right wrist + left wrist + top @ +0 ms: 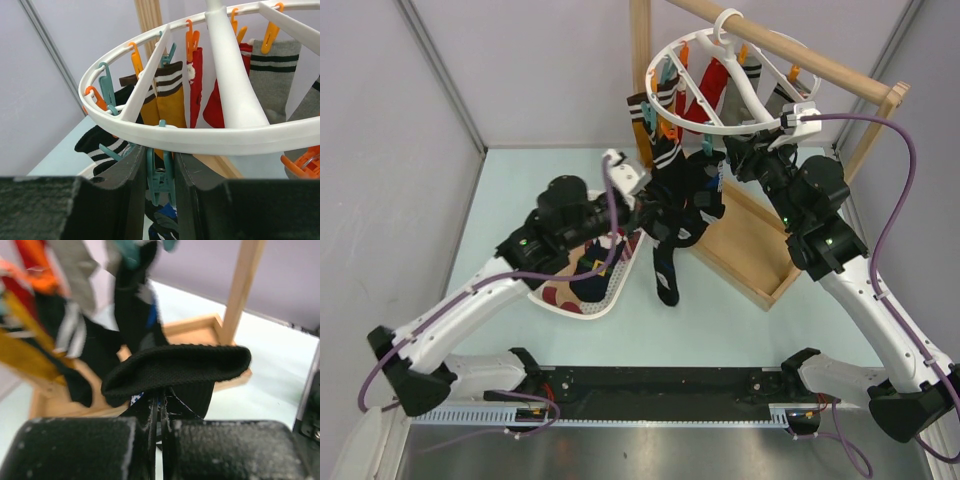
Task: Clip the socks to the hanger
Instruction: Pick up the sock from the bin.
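Observation:
The white ring hanger (692, 124) hangs by its hook from the wooden rail, with several socks clipped to it. My left gripper (642, 212) is shut on a black sock (665, 262) that dangles below the hanger. In the left wrist view its fingers (125, 450) pinch the sock just under the folded cuff (175, 370). My right gripper (730, 156) is at the ring's near edge. In the right wrist view its jaws (162, 167) close on a teal clip (161, 177) under the ring (225, 140). That clip holds no sock.
A white basket (612, 303) with more socks lies under the left arm. The wooden frame's base tray (750, 250) and upright post (640, 60) stand behind the hanger. Mustard (167, 100), red (196, 85) and grey striped (272, 75) socks hang from orange clips.

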Controlling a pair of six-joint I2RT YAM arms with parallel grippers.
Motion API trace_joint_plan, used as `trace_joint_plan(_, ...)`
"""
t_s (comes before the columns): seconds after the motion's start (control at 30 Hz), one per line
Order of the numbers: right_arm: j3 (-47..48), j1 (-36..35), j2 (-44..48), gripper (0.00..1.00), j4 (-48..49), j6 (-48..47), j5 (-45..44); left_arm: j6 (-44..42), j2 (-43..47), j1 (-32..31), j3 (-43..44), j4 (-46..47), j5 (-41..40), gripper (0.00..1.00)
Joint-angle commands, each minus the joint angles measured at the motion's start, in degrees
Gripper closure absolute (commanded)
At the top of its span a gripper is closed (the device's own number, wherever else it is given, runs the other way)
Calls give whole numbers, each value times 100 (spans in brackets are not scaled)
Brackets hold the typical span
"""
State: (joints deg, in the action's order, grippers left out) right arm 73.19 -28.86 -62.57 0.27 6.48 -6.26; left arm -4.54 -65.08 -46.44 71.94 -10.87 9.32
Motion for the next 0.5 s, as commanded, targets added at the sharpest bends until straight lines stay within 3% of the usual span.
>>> trace_joint_plan(0.0,169,65,139,100,210,90,99,180,-566,-375,574,340,9,100)
trace_joint_plan(0.23,161,82,139,100,210,55,266,805,-1682,-533,1348,182,-202,100)
trace_joint_plan(0.47,161,118,183,100,210,46,380,902,-2509,-595,2253,-274,-598,100)
